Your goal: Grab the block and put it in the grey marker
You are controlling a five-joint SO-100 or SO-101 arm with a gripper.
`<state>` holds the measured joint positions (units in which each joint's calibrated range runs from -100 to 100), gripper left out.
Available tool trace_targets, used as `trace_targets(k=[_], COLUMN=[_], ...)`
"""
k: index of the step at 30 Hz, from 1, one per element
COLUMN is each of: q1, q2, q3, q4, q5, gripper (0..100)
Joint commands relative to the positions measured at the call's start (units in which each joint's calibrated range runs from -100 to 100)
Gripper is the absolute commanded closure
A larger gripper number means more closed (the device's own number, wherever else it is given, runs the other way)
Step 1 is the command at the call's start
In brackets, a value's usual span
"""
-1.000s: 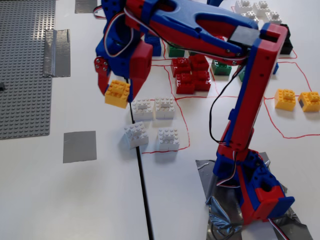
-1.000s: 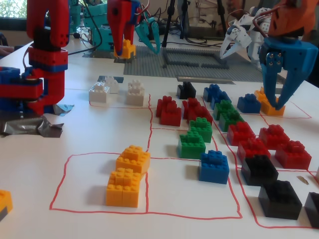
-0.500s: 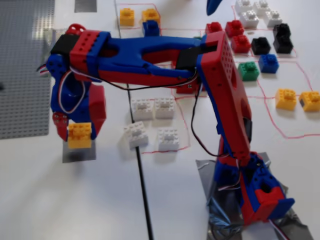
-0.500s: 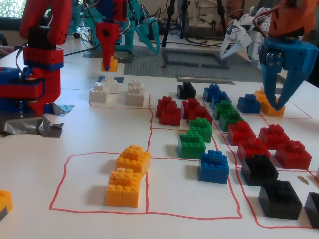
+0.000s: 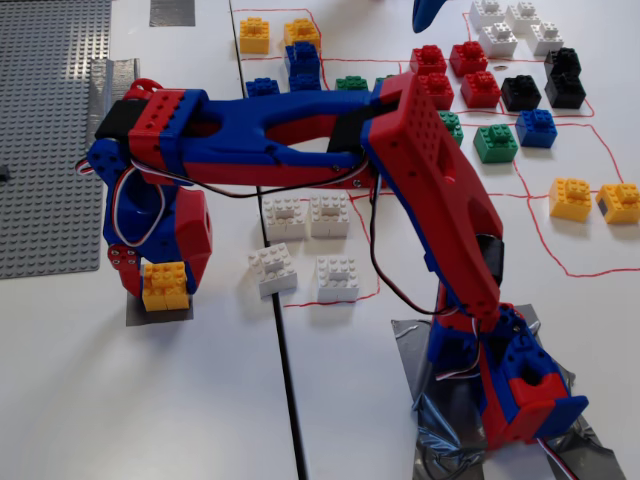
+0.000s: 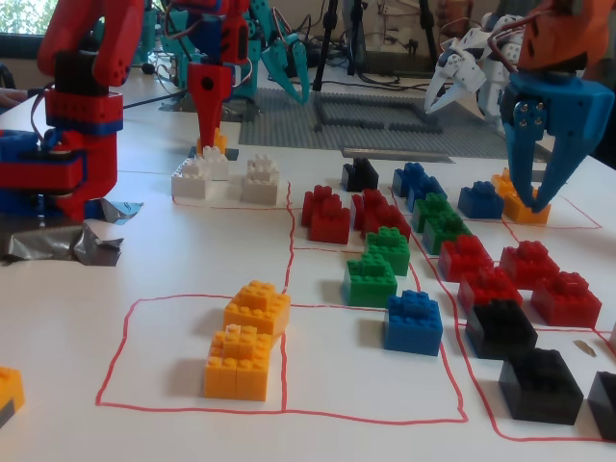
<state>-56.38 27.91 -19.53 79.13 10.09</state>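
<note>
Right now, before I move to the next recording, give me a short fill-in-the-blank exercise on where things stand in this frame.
1. The gripper is shut on a block of ____ colour.
2. That block sits over the grey marker, a flat square of ____.
3. Inside the red outline right of the gripper in the top-down fixed view lie ____ white bricks.

Missing words: yellow-orange; tape; four

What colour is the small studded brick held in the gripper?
Yellow-orange; the small square studded plastic brick shows best in the fixed view from above.
</note>
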Motion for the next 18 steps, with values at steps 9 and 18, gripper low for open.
trace_targets(k=[9, 18], q1=[0.06, 1.04], q2=[-0.93, -1.18], q3=[-8.45, -14.99], q4=[6.51, 12.19], q5=[-3.57, -4.00], gripper=[78, 72])
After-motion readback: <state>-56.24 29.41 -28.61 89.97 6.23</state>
